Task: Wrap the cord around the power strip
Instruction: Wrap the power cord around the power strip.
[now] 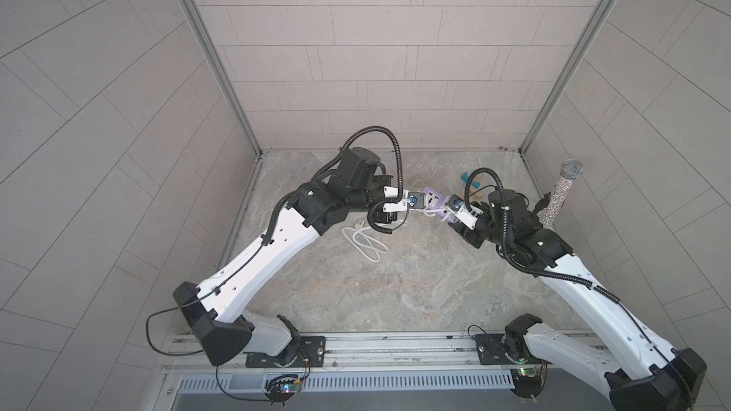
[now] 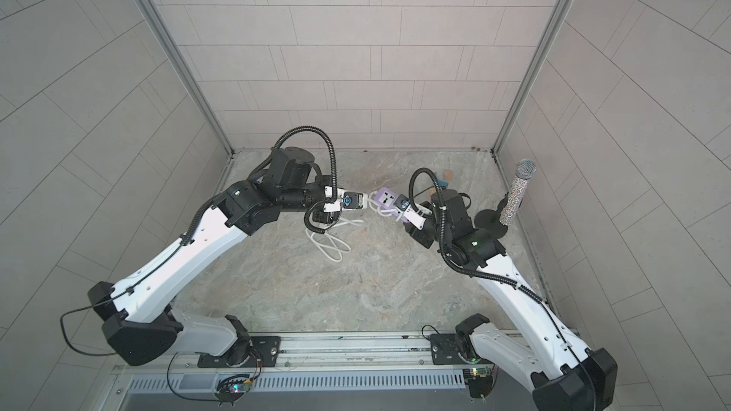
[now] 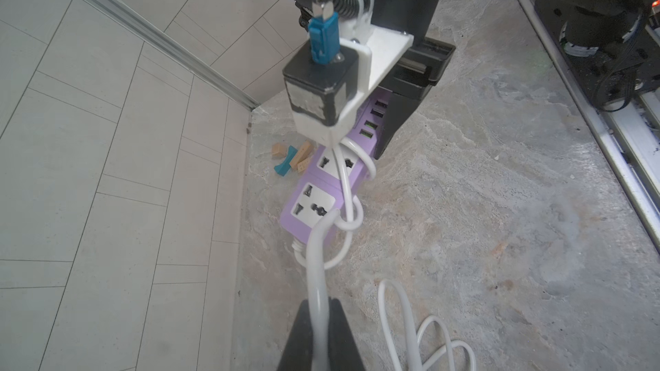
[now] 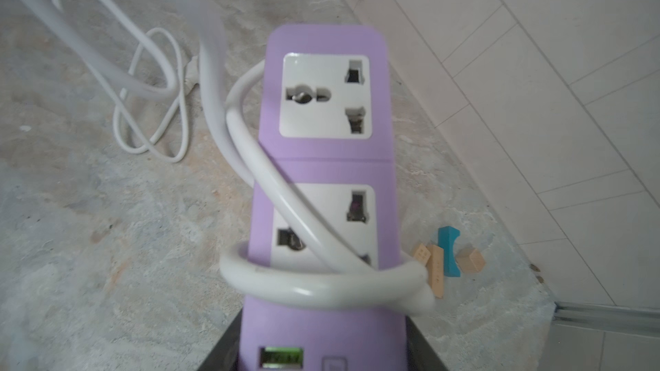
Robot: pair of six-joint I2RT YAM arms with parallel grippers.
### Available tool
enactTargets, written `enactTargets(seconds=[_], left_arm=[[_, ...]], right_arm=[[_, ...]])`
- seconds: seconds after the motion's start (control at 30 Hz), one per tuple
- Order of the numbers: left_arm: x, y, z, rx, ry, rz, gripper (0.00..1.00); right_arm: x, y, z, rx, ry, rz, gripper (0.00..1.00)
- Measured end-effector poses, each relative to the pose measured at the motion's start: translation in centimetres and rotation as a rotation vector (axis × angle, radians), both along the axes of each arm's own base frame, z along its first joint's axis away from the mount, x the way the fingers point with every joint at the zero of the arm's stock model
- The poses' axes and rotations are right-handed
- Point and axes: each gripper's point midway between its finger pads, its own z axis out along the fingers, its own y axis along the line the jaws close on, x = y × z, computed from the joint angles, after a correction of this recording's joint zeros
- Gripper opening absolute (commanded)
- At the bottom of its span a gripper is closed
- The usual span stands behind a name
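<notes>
The lilac power strip (image 1: pixel 434 200) (image 2: pixel 384 198) (image 4: pixel 323 169) hangs between both arms, sockets up. My right gripper (image 1: pixel 449 213) (image 4: pixel 323 347) is shut on its USB-port end, one black finger on each side. The white cord (image 4: pixel 282 194) circles the strip once near that end and crosses a socket slantwise. My left gripper (image 1: pixel 420 205) (image 3: pixel 319 310) is shut on the cord (image 3: pixel 318 273) a short way off the strip's free end. The spare cord (image 1: pixel 366 245) (image 2: pixel 332 245) lies in loose loops on the floor, and its plug (image 4: pixel 191 73) rests beside them.
Tan wooden blocks and a blue one (image 1: pixel 472 187) (image 3: pixel 291 160) (image 4: pixel 446 258) lie near the back wall. A glittery microphone (image 1: pixel 561 191) (image 2: pixel 516 195) stands on a black stand at the right wall. Tiled walls close three sides. A metal rail (image 1: pixel 375 345) runs along the front.
</notes>
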Motion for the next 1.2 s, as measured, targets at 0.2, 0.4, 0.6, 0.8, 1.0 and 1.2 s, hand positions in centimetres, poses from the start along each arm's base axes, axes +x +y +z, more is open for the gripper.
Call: enactTargets(seconds=[0.2,0.4,0.6,0.8,1.0,1.2], left_arm=[[1.1,-0.3,-0.7,0.060,-0.028,-0.003,0.00],[3.9,0.7,-3.0,0.233,-0.124,0.079,0.00],[5.4,1.7,-3.1,0.318,-0.179,0.130,0.00],[6.3,2.7,-2.1,0.371,-0.247,0.173,0.00],[7.1,3.5,-1.9,0.434,-0.304,0.194,0.00],[6.5,2.6,-1.8,0.398,-0.290,0.154,0.00]], right_arm=[[-3.2,2.8,-2.1,0.074,0.045,0.184,0.00],[-5.0,4.1,-3.0,0.176,0.056,0.256,0.00],[-5.2,4.3,-2.6,0.226,0.012,0.247,0.00],[-4.5,4.0,-1.7,0.228,-0.033,0.211,0.00],[-3.9,3.9,-1.7,0.230,-0.036,0.187,0.00],[-4.3,4.9,-1.7,0.256,-0.019,0.239,0.00]])
